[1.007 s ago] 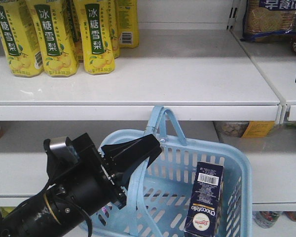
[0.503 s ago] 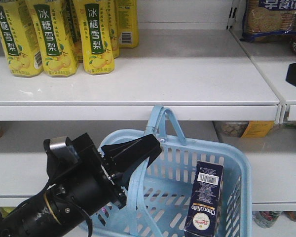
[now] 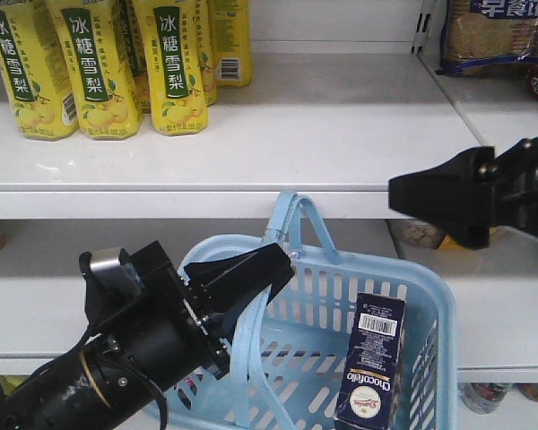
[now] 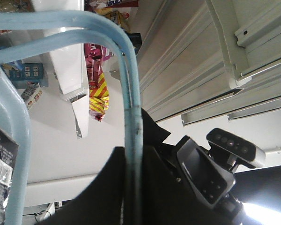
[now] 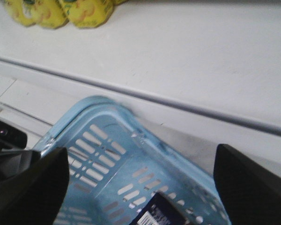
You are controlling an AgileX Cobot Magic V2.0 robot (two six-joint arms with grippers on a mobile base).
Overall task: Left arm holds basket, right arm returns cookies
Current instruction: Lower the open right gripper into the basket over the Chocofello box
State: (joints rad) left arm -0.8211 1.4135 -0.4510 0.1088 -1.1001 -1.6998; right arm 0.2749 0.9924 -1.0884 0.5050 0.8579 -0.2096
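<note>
In the front view, the left arm (image 3: 117, 358) is reaching up from the lower left of the frame. Its pincer (image 3: 242, 276) is clamping narrowly around one hoop handle (image 3: 251, 358) of the light blue basket (image 3: 341, 296), which is sitting at the lower centre in front of the white shelf (image 3: 341, 134). In the left wrist view the handle is running straight down between the black jaws.

The cookies (image 3: 372, 363), a dark navy carton, are standing upright inside the basket at the lower right, with the barcode end facing up and the box leaning close to the right wall.

The right pincer (image 3: 412, 193) is coming in from the right middle of the frame, hanging above the basket and well apart from the cookies. In the right wrist view its two fingers are standing wide apart and holding nothing, with the basket and the carton's top showing between them.

Yellow bottles (image 3: 94, 67) are standing on the shelf at the upper left, and biscuit packs (image 3: 493, 31) are lying at the upper right.
</note>
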